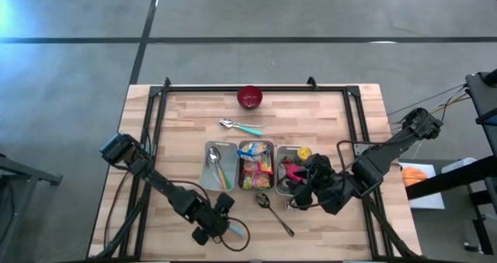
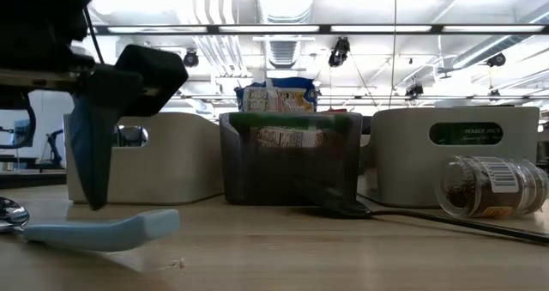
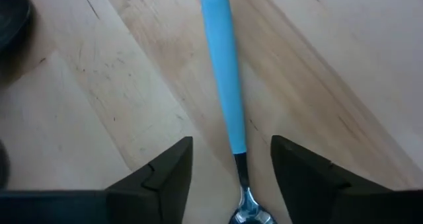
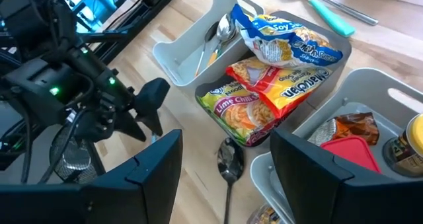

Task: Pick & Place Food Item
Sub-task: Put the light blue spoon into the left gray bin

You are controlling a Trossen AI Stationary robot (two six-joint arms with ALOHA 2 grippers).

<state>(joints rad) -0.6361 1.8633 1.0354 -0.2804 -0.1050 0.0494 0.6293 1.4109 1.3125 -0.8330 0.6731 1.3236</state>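
Left wrist view: left gripper spread astride the blue-handled spoon; light, rigid, slippery; pinch mid-handle.

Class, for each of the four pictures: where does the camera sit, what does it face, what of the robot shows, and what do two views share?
High: overhead, facing down on the table; both arms show.
Low: at tabletop height, facing the middle bin; the left gripper shows.
Left wrist: facing down at the blue-handled spoon; its fingers show.
Right wrist: faces the noodle packets; own fingers and the left arm show.
Shared: low and left wrist both show the spoon.
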